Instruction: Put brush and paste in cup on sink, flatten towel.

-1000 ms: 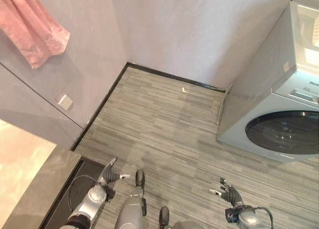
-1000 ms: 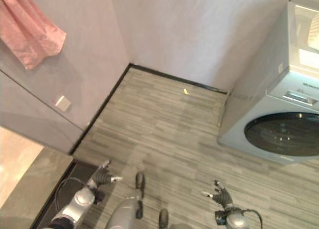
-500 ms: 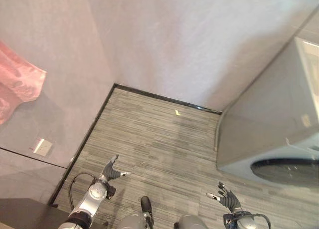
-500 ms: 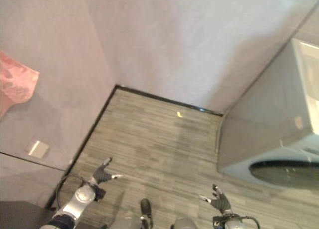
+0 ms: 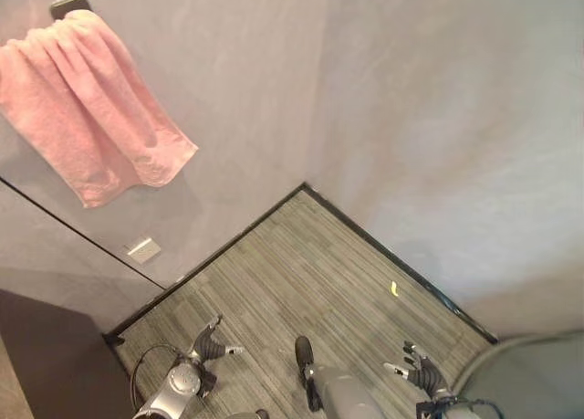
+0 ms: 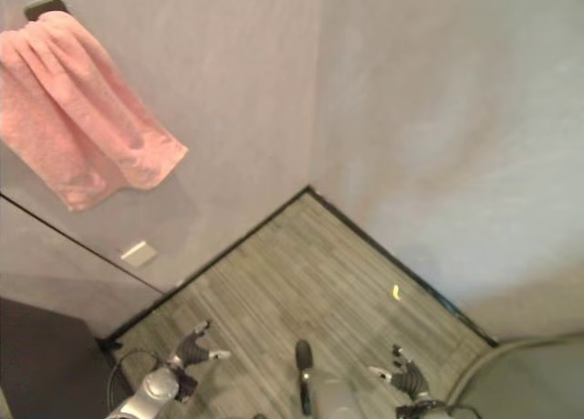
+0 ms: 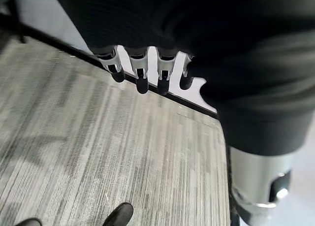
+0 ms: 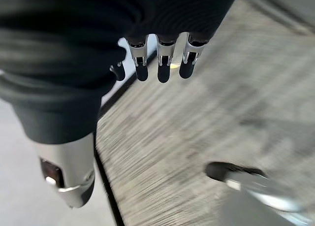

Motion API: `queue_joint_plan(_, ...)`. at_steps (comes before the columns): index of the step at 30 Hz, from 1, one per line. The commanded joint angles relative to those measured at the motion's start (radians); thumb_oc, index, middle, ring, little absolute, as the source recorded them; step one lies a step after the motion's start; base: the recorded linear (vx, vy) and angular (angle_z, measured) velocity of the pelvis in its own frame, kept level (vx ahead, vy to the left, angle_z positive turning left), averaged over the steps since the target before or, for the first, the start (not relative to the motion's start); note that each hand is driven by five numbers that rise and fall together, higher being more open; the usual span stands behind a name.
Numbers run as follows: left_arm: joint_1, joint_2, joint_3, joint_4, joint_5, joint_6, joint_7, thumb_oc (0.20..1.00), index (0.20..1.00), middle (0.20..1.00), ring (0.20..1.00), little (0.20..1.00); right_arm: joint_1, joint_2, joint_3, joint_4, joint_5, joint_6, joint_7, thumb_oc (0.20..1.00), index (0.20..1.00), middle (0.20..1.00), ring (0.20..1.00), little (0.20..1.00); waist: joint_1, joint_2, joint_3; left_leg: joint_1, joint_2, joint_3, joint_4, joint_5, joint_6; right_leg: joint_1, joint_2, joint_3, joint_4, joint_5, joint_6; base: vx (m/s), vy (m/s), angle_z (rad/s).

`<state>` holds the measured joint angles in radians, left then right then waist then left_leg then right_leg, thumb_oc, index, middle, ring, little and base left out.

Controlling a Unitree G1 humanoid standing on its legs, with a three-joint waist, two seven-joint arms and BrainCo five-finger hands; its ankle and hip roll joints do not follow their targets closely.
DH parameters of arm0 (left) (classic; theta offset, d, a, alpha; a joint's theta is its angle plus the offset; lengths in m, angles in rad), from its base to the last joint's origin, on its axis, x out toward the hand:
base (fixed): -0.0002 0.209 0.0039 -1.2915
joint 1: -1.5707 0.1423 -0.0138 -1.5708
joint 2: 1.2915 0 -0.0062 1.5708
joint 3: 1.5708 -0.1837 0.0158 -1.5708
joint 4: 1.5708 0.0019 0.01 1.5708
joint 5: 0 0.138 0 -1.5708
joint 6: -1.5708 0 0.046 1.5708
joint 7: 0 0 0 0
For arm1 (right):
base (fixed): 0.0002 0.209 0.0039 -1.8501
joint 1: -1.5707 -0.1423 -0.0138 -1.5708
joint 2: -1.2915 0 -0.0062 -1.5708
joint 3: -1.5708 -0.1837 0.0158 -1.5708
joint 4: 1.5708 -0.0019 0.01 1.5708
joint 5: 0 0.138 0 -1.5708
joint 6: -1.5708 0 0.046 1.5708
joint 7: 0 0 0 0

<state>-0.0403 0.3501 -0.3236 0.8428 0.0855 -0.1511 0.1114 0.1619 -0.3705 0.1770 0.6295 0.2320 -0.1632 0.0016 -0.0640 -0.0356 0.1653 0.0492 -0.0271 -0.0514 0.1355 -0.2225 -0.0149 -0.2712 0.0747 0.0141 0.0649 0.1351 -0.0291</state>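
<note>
The left hand (image 5: 208, 348) hangs low over the grey striped floor (image 5: 301, 291), its fingers (image 7: 140, 71) relaxed and spread, holding nothing; in its wrist view the dark tips hang loose above the floor planks with the black skirting strip (image 7: 162, 95) beyond them. The right hand (image 5: 422, 376) is likewise low over the floor, fingers (image 8: 165, 63) straight and slack, thumb apart, empty.

Taking the corner of the room (image 5: 304, 185) as the landmark: both hands are well on the near side of it, the left one toward the left wall, the right one toward the right wall. A small yellow scrap (image 5: 394, 288) lies on the floor near the right wall's skirting, between the corner and the right hand.

The towel (image 5: 87, 118) is pink, with a nubbly terry surface, and hangs on the left wall, well above and to the left of the corner. It is bunched at the top where it passes over a dark holder (image 5: 69, 5), so that it falls in gathered folds, widening downward to an uneven lower edge with one corner hanging lower than the other. A white wall socket (image 5: 143, 250) sits on the same wall below the towel, nearer the floor.
</note>
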Motion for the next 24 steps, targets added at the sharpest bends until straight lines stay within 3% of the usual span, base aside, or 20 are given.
queue_joint_plan(1,-0.057,0.019,0.032,-0.018,-0.008,-0.035,0.01,1.0,1.0,1.0,1.0,1.0,0.026,-0.031,-0.016,-0.062,-0.018,-0.034,-0.005,1.0,1.0,1.0,1.0,1.0,-0.037,0.002,0.032,-0.086,-0.088,0.03,0.043,0.184,-0.015,0.072,-0.03,-0.002,0.047,-0.083,0.119,0.07,-0.044,0.19)
queue_joint_plan(2,-0.069,0.02,0.031,-0.026,-0.012,-0.037,0.017,1.0,1.0,1.0,1.0,1.0,0.026,-0.043,-0.018,-0.086,-0.016,-0.037,-0.007,1.0,1.0,1.0,1.0,1.0,-0.044,-0.001,0.047,-0.134,-0.068,0.101,0.132,0.207,-0.047,0.089,-0.047,-0.026,0.041,-0.094,0.108,0.09,-0.06,0.16)
queue_joint_plan(4,-0.08,0.022,0.031,-0.035,-0.02,-0.036,0.021,1.0,1.0,1.0,1.0,1.0,0.025,-0.05,-0.01,-0.093,-0.019,-0.037,-0.007,1.0,1.0,1.0,1.0,1.0,-0.052,-0.005,0.056,-0.174,-0.023,0.197,0.188,0.218,-0.06,0.101,-0.062,-0.058,0.043,-0.107,0.101,0.08,-0.04,0.98)
queue_joint_plan(5,-0.085,0.024,0.029,-0.038,-0.022,-0.036,0.021,1.0,1.0,1.0,1.0,1.0,0.027,-0.051,-0.009,-0.098,-0.021,-0.034,-0.007,1.0,1.0,1.0,1.0,1.0,-0.056,-0.005,0.057,-0.189,0.01,0.246,0.185,0.218,-0.058,0.106,-0.068,-0.07,0.043,-0.115,0.099,0.16,0.029,1.43)
queue_joint_plan(6,-0.1,0.025,0.021,-0.042,-0.022,-0.038,0.021,1.0,1.0,1.0,1.0,1.0,0.026,-0.045,0.002,-0.074,-0.034,-0.029,-0.012,1.0,1.0,1.0,1.0,1.0,-0.053,-0.007,0.049,-0.211,0.055,0.318,0.087,0.194,-0.031,0.132,-0.093,-0.111,0.031,-0.142,0.108,0.2,0.067,0.99)
queue_joint_plan(7,-0.102,0.024,0.018,-0.034,-0.019,-0.038,0.025,1.0,1.0,1.0,1.0,1.0,0.021,-0.044,0.009,-0.064,-0.045,-0.026,-0.018,1.0,1.0,1.0,1.0,1.0,-0.045,-0.009,0.049,-0.232,0.056,0.299,0.064,0.184,-0.024,0.143,-0.102,-0.119,0.03,-0.152,0.112,0.25,0.101,0.82)
queue_joint_plan(10,-0.095,0.037,0.025,-0.041,-0.029,-0.042,0.04,1.0,1.0,1.0,1.0,1.0,-0.002,-0.043,0.028,-0.044,-0.071,-0.027,-0.03,1.0,1.0,1.0,1.0,1.0,-0.016,-0.019,0.04,-0.345,0.105,0.261,0.011,0.286,-0.052,0.185,-0.128,-0.13,0.007,-0.174,0.12,0.29,0.127,0.6)
queue_joint_plan(12,-0.091,0.04,0.031,-0.043,-0.032,-0.043,0.043,1.0,1.0,1.0,1.0,1.0,-0.004,-0.042,0.03,-0.043,-0.073,-0.025,-0.029,1.0,1.0,1.0,1.0,1.0,-0.009,-0.016,0.039,-0.347,0.118,0.264,-0.016,0.308,-0.059,0.201,-0.129,-0.129,0.001,-0.183,0.122,0.25,0.127,0.21)
queue_joint_plan(14,-0.065,0.051,0.049,-0.06,-0.034,-0.045,0.051,1.0,1.0,1.0,1.0,1.0,-0.012,-0.035,0.039,-0.028,-0.09,-0.018,-0.029,1.0,1.0,1.0,1.0,1.0,0.027,-0.004,0.032,-0.386,0.166,0.298,-0.073,0.393,-0.082,0.277,-0.154,-0.127,-0.004,-0.212,0.137,0.54,0.359,-0.04)
queue_joint_plan(15,-0.047,0.059,0.054,-0.083,-0.038,-0.044,0.046,1.0,1.0,1.0,1.0,1.0,-0.014,-0.032,0.039,-0.032,-0.094,-0.011,-0.024,1.0,1.0,1.0,1.0,1.0,0.029,-0.009,0.03,-0.368,0.154,0.296,-0.053,0.359,-0.073,0.299,-0.173,-0.118,0.006,-0.233,0.149,0.47,0.325,-0.34)
queue_joint_plan(16,-0.047,0.06,0.054,-0.084,-0.038,-0.043,0.046,1.0,1.0,1.0,1.0,1.0,-0.014,-0.032,0.039,-0.032,-0.094,-0.011,-0.024,1.0,1.0,1.0,1.0,1.0,0.031,-0.008,0.028,-0.37,0.157,0.297,-0.054,0.36,-0.073,0.296,-0.17,-0.116,0.005,-0.231,0.148,0.44,0.352,-0.52)
queue_joint_plan(17,-0.042,0.069,0.054,-0.102,-0.029,-0.046,0.049,1.0,1.0,1.0,1.0,1.0,-0.025,-0.02,0.038,-0.026,-0.088,-0.012,-0.019,1.0,1.0,1.0,1.0,1.0,0.044,-0.018,0.019,-0.394,0.12,0.28,0.014,0.328,-0.054,0.322,-0.221,-0.109,0.038,-0.235,0.163,0.42,0.36,-0.71)
queue_joint_plan(18,-0.042,0.075,0.054,-0.112,-0.028,-0.045,0.044,1.0,1.0,1.0,1.0,1.0,-0.03,-0.012,0.036,-0.023,-0.086,-0.009,-0.016,1.0,1.0,1.0,1.0,1.0,0.045,-0.018,0.014,-0.395,0.109,0.285,0.035,0.305,-0.039,0.312,-0.235,-0.098,0.07,-0.229,0.162,0.54,0.497,-0.54)
queue_joint_plan(19,-0.04,0.081,0.059,-0.117,-0.026,-0.046,0.045,1.0,1.0,1.0,1.0,1.0,-0.032,-0.006,0.036,-0.03,-0.075,-0.009,-0.012,1.0,1.0,1.0,1.0,1.0,0.047,-0.023,0.012,-0.387,0.095,0.298,0.048,0.279,-0.025,0.301,-0.258,-0.095,0.107,-0.206,0.168,0.43,0.468,-0.28)
queue_joint_plan(20,-0.029,0.098,0.062,-0.147,-0.021,-0.048,0.039,1.0,1.0,1.0,1.0,1.0,-0.034,0.008,0.038,-0.034,-0.033,-0.013,0.004,1.0,1.0,1.0,1.0,1.0,0.054,-0.028,0.013,-0.368,0.066,0.306,0.062,0.236,0.005,0.255,-0.29,-0.096,0.22,-0.114,0.167,0.39,0.467,-0.13)
queue_joint_plan(22,-0.012,0.117,0.07,-0.161,-0.022,-0.051,0.042,1.0,1.0,1.0,1.0,1.0,-0.042,0.017,0.049,-0.059,0.015,-0.023,0.014,1.0,1.0,1.0,1.0,1.0,0.053,-0.018,0.027,-0.303,0.036,0.3,0.037,0.207,0.03,0.199,-0.274,-0.106,0.364,-0.027,0.165,0.46,0.446,0.0)
queue_joint_plan(23,-0.009,0.131,0.067,-0.171,-0.023,-0.058,0.04,1.0,1.0,1.0,1.0,1.0,-0.054,0.011,0.054,-0.076,0.017,-0.028,0.017,1.0,1.0,1.0,1.0,1.0,0.033,-0.003,0.034,-0.248,0.016,0.259,0.001,0.202,0.037,0.123,-0.177,-0.051,0.425,-0.073,0.156,0.56,0.33,0.11)
queue_joint_plan(24,0.008,0.144,0.078,-0.183,-0.014,-0.062,0.038,1.0,1.0,1.0,1.0,1.0,-0.049,-0.013,0.05,-0.12,0.015,-0.035,0.02,1.0,1.0,1.0,1.0,1.0,0.035,0.006,0.029,-0.205,0.024,0.255,-0.032,0.209,0.03,0.075,-0.172,-0.118,0.355,-0.12,0.143,0.47,0.148,0.24)
